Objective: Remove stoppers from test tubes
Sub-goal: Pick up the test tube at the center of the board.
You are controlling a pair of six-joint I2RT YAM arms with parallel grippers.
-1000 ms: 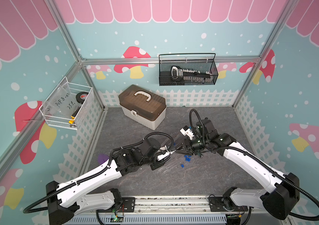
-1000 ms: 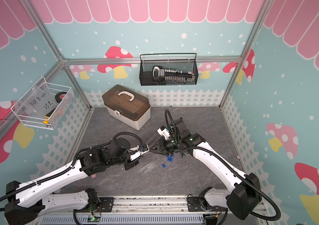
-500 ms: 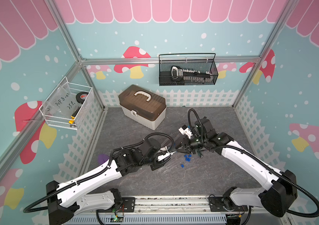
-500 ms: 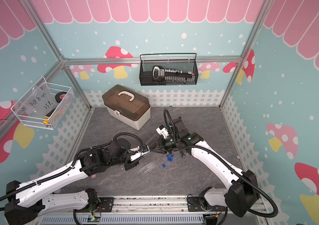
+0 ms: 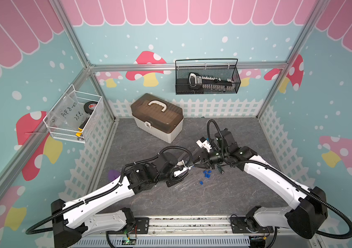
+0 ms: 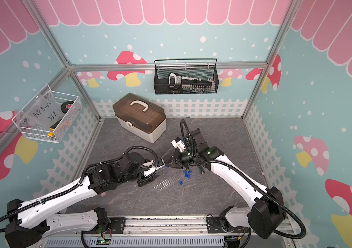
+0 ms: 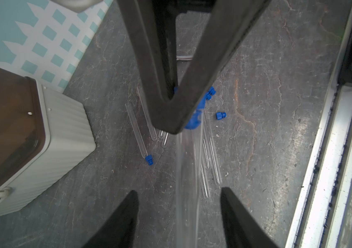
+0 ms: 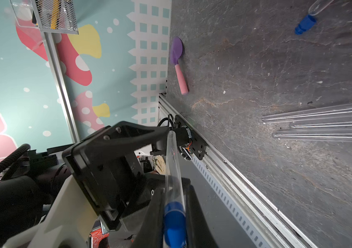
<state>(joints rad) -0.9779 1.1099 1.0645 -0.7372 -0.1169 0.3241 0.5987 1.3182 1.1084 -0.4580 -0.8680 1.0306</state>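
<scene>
Left wrist view: right claw (image 7: 177, 120) pinching stopper (image 7: 193, 122); left claw (image 7: 179, 190) spread — tube (image 7: 187, 171) unheld. Step: uncorking. Next, likely — left claw closes on tube again.

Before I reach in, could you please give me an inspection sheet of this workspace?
Surface: grey mat, marbled, with small specks.
Job's things: bare test tubes lie side by side; capped tube lies near them; loose stoppers clustered alongside; held tube in the air, held stopper in it.
Clutter: toolbox at the back; purple-and-pink spoon by the fence.
Grippers: left pincer open, astride the held tube; right pincer shut on the held stopper.
Cables: black hoses arch over both wrists.
Surroundings: black basket and white basket hang on the walls.
</scene>
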